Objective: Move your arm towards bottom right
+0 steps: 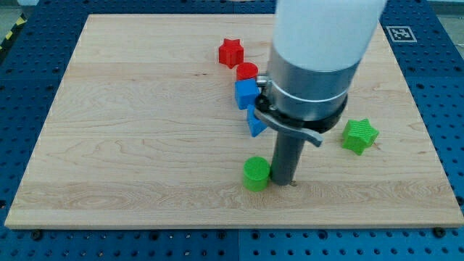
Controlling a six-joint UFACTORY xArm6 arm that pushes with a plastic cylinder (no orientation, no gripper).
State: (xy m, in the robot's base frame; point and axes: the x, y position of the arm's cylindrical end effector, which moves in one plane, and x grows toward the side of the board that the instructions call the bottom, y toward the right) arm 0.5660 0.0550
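Note:
My tip point(283, 180) rests on the wooden board point(130, 130) right of centre, near the view's bottom. It touches or nearly touches the right side of a green cylinder point(255, 174). A green star point(359, 135) lies to the tip's upper right. Above the tip, partly hidden by the arm point(319, 65), are a blue cube point(246, 93) and a blue triangular block point(255, 125). A red cylinder point(247, 72) sits just above the blue cube. A red star point(230, 52) lies further toward the view's top.
The board lies on a blue perforated table point(442, 87). A black-and-white marker tag point(399, 32) sits off the board's top right corner. The board's bottom edge runs close below the tip.

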